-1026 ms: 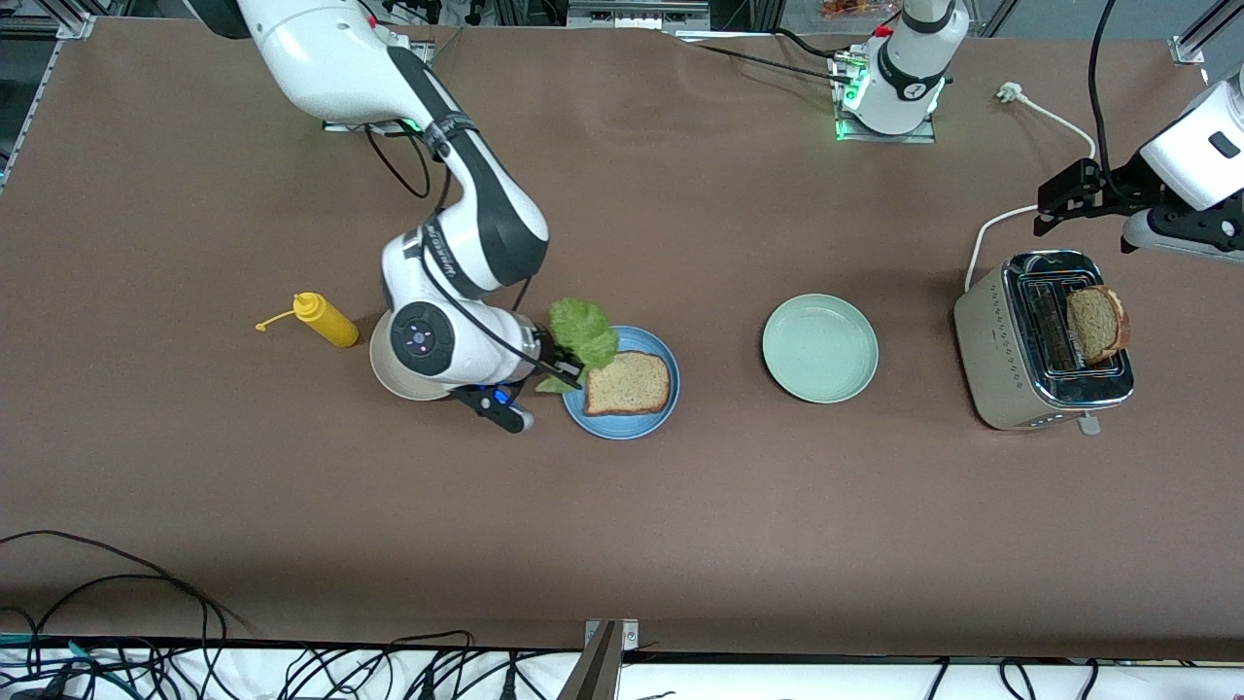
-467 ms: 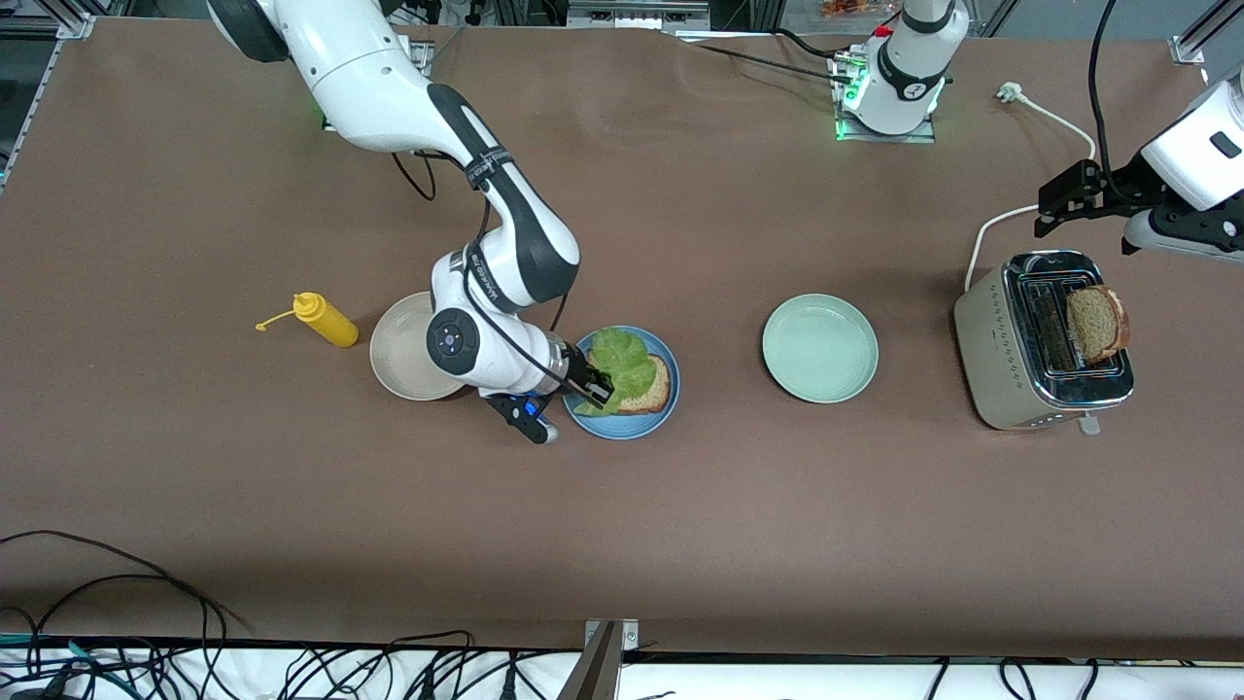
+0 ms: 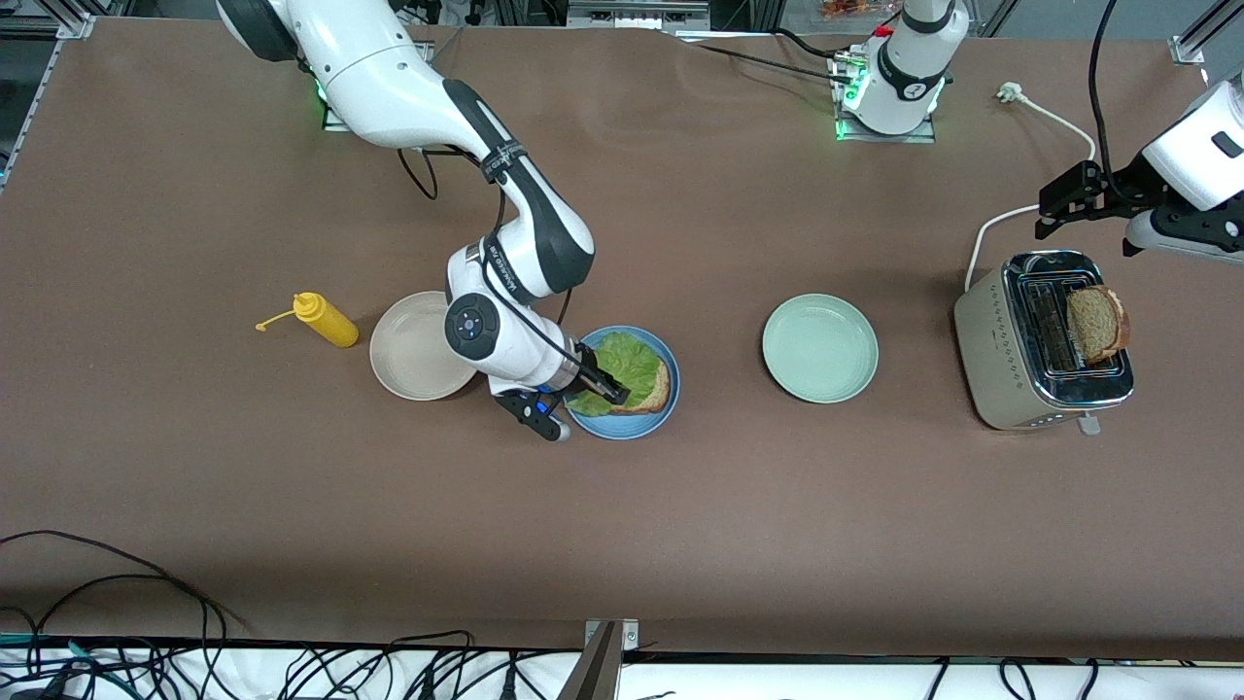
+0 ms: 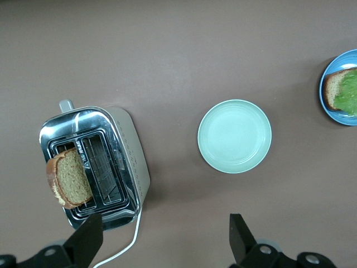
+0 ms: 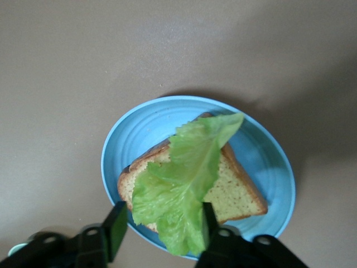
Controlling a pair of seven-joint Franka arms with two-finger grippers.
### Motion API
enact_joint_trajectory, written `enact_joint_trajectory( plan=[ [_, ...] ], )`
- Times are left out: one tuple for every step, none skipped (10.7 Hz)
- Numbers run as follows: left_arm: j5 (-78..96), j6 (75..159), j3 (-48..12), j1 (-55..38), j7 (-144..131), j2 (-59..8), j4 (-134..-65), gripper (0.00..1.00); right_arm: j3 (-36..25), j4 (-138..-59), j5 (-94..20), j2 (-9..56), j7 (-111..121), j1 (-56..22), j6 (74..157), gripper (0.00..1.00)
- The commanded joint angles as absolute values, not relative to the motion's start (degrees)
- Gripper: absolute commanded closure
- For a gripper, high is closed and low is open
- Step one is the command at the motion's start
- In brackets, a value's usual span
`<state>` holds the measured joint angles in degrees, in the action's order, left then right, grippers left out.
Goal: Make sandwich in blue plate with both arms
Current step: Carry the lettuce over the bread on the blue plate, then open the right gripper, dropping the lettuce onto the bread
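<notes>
my right gripper [image 3: 604, 387]: low over the blue plate [image 3: 657, 413], fingers [image 5: 116, 229] parted with the stem end of the lettuce leaf [image 3: 627, 365] sitting loose between them, so spread, not pinching as far as I can see

lettuce leaf: draped over the bread slice [image 3: 655, 391], covering about half of it, one tip hanging over the slice's edge toward my right arm's end of the desk [image 3: 680, 544]

bread slice: flat on the blue plate, about half of its face showing on both sides of the leaf

blue plate: on the desk between the beige plate [image 3: 413, 350] and the pale green plate [image 3: 819, 348], just the bread and lettuce on it

my left gripper [image 3: 1067, 199]: up in the air just off the toaster [image 3: 1011, 365], spread wide with nothing in it, this arm's just waiting

second bread slice [image 3: 1098, 323]: standing tilted out of one toaster slot, the other slot bare

toaster: at my left arm's end of the desk, white cord trailing off it

mustard bottle [image 3: 326, 319]: yellow, lying on its side beside the beige plate, at my right arm's end

beige plate: my right arm partly hides it
</notes>
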<state>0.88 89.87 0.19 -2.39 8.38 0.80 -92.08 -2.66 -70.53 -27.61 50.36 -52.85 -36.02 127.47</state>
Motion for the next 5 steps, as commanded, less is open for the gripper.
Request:
enact_joint_trajectory(
  plan=[
    [1.4,90.4,0.2,-2.3,9.8,1.4,-92.6,0.00,-5.5,-71.2,-20.0,46.9,-52.5,-36.6,123.4,0.00],
    [1.4,90.4,0.2,-2.2,9.8,1.4,-92.6,0.00,-6.1,-71.1,-16.0,45.3,-51.9,-36.5,120.0,0.00],
    [1.4,90.4,0.2,-2.2,9.8,1.4,-92.6,0.00,-6.3,-71.1,-11.8,44.1,-51.5,-36.5,117.6,0.00],
    [1.5,90.4,0.2,-2.2,9.8,1.4,-92.6,0.00,-6.3,-71.1,-8.2,43.0,-50.2,-36.4,115.3,0.00],
    [1.5,90.4,0.2,-2.3,9.8,1.4,-92.6,0.00,-6.9,-71.1,-6.2,41.6,-46.9,-36.1,111.9,0.00]
  ],
)
